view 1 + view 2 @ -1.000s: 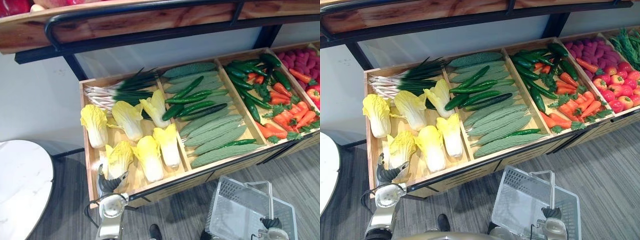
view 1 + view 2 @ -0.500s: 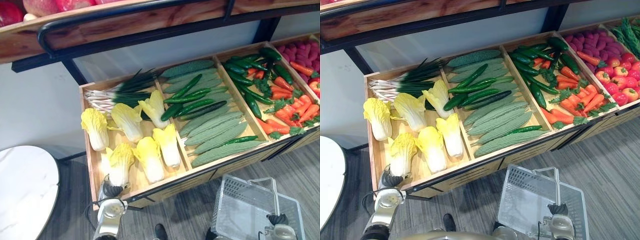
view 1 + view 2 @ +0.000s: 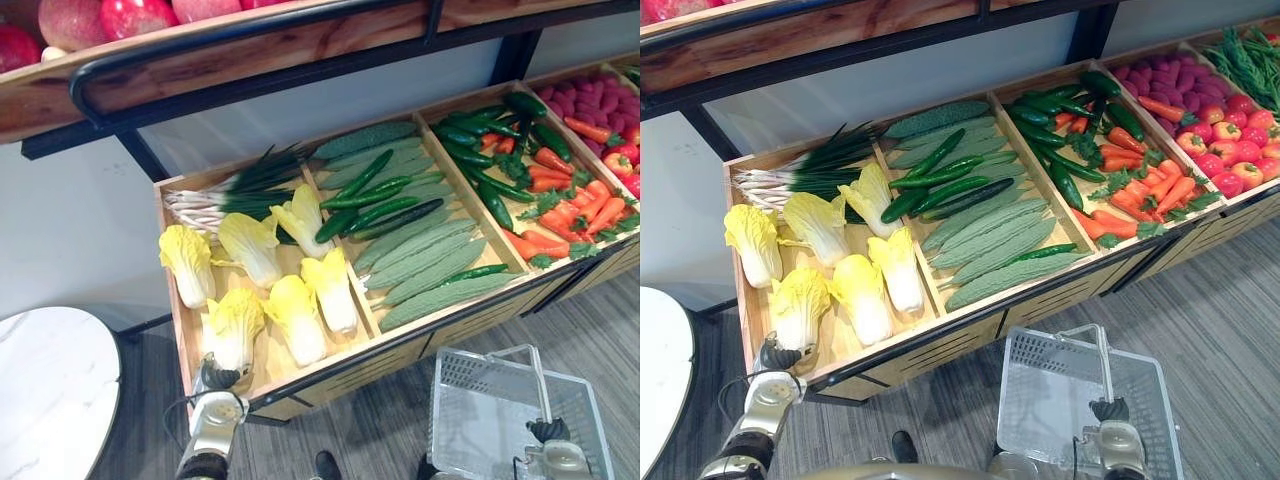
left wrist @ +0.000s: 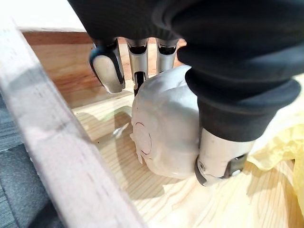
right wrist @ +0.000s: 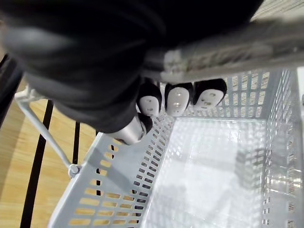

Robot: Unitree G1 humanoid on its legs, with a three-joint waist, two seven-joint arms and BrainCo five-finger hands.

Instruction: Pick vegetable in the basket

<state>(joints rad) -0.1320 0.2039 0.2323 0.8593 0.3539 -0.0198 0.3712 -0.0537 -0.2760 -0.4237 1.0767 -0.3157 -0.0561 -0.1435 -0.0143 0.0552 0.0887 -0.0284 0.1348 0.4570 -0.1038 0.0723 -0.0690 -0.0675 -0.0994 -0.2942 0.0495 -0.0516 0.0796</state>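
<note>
Several yellow napa cabbages lie in the left compartment of a wooden display tray (image 3: 178, 330). My left hand (image 3: 214, 378) is at the tray's front left corner, on the nearest napa cabbage (image 3: 232, 325). Its fingers (image 4: 108, 71) and thumb are curled round the cabbage's white stem end (image 4: 164, 128), which rests on the tray's wooden floor. My right hand (image 3: 548, 432) is lower right, shut on the handle (image 5: 228, 52) of a grey plastic basket (image 3: 470, 390). The basket hangs in front of the tray with nothing in it.
Green onions (image 3: 235, 185) lie behind the cabbages. Cucumbers and bitter gourds (image 3: 420, 255) fill the middle compartment, carrots and green peppers (image 3: 545, 190) the right one. A wooden shelf with red fruit (image 3: 120, 15) runs above. A white round table (image 3: 50, 390) stands at the left.
My left hand's fingers have curled from straight to closed round the front cabbage's stem end. The camera has shifted a little. The right hand keeps hold of the basket.
</note>
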